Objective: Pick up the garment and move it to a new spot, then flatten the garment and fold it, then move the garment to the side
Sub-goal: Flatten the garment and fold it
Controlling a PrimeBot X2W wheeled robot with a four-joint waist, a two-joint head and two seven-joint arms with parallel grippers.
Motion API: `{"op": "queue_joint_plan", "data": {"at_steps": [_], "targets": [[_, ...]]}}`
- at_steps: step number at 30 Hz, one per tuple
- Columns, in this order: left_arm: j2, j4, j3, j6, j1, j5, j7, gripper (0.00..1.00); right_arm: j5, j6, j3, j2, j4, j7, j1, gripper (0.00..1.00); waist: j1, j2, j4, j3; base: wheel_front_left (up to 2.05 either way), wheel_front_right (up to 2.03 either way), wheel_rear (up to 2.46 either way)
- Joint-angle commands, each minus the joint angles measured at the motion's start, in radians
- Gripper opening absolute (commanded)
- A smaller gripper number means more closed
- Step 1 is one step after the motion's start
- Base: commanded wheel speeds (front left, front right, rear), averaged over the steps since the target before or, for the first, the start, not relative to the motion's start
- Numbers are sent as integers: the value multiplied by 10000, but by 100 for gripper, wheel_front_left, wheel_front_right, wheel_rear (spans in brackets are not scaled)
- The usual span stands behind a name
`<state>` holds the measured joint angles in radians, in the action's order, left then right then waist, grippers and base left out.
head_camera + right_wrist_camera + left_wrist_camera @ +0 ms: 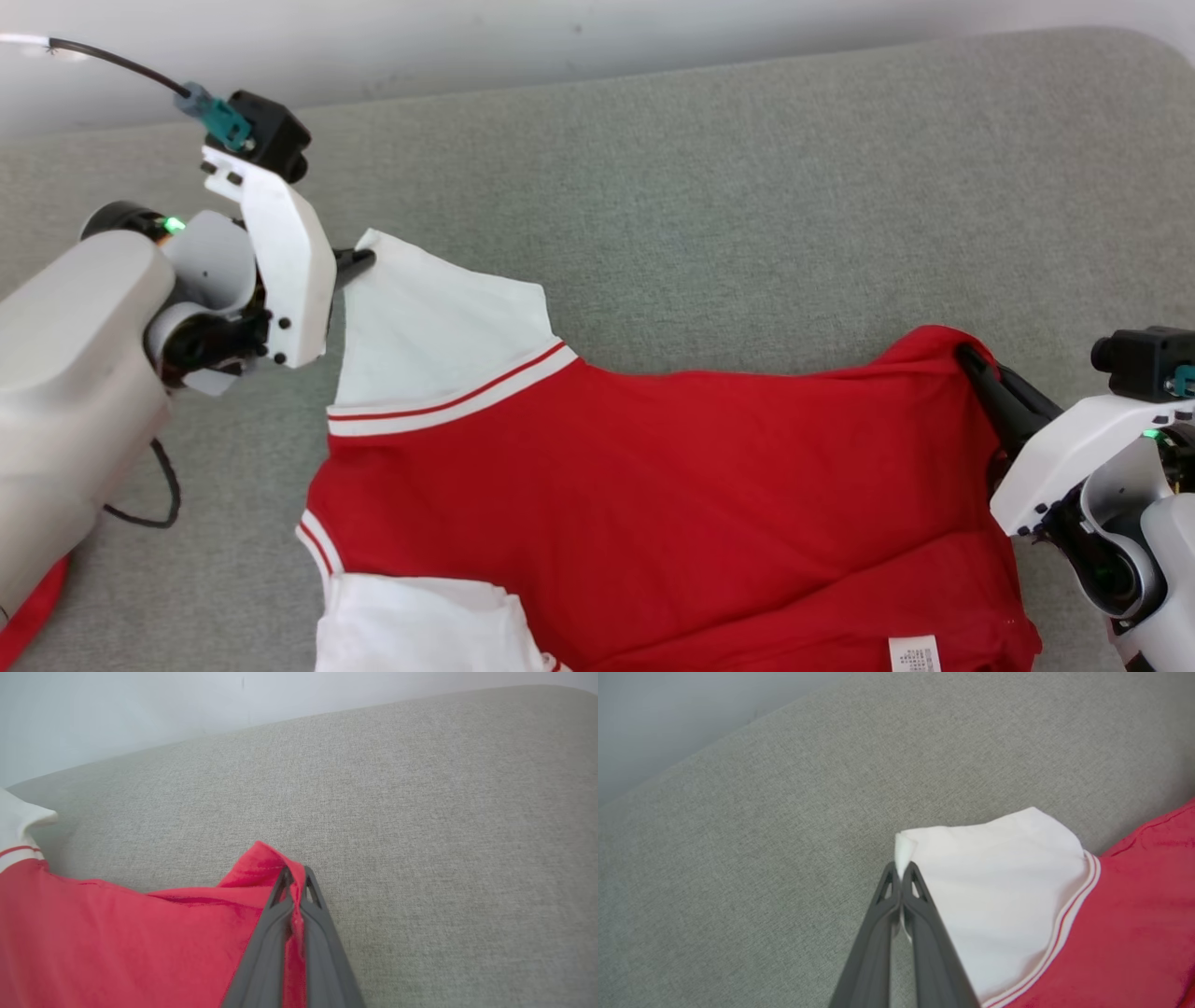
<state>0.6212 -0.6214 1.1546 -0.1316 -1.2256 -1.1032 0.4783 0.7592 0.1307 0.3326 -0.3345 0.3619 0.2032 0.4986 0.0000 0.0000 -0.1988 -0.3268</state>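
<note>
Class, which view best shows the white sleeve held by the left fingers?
Left wrist view: the white sleeve is close, its corner pinched in the left fingers. Head view shows it smaller; right wrist view catches an edge.

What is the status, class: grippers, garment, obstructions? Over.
Left gripper shut on white sleeve. Right gripper shut on red corner. Garment spread across grey cushion. Nothing blocking.

The bench (747, 187) is upholstered in grey woven fabric of uniform texture, and its far right corner is rounded. A plain pale wall (467, 37) runs directly behind the far edge. Lighting is even and diffuse, and shadows on the fabric are soft.
</note>
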Motion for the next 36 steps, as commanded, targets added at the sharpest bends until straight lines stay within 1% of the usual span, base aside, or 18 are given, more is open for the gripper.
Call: {"op": "queue_joint_plan", "data": {"at_steps": [1,7,10,17,19,26,31,36], "targets": [[14,-54,79,19,33,-216,-60,0,-11,-3,-149,18,131,51,-167,0,0,0,169,226,0,0,0],[152,-38,310,19,202,-517,-137,0,-38,-3,-918,240,424,190,-335,0,0,0,396,688,0,0,0],[250,63,433,19,301,-700,-65,0,92,-3,-1382,378,535,490,-468,0,0,0,516,974,0,0,0],[548,720,720,19,623,-1162,401,0,171,-3,-1973,268,155,1332,-1075,0,0,0,821,1609,0,0,0],[675,972,795,19,740,-1417,753,0,135,-3,-2089,251,-17,1503,-1263,0,0,0,897,1740,0,0,0],[1328,2047,1002,41,1189,-2214,2516,0,-82,-3,-2390,81,-385,1904,-1834,0,0,0,1086,2041,0,0,0],[1831,3050,1004,352,1517,-3011,3587,0,-353,-3,-2535,73,-627,2181,-2093,0,0,0,1162,2111,0,0,0],[2316,4175,1025,723,1866,-3617,4244,0,-596,-3,-2612,-42,-766,2516,-2266,0,0,0,1201,2156,0,0,0]]}}
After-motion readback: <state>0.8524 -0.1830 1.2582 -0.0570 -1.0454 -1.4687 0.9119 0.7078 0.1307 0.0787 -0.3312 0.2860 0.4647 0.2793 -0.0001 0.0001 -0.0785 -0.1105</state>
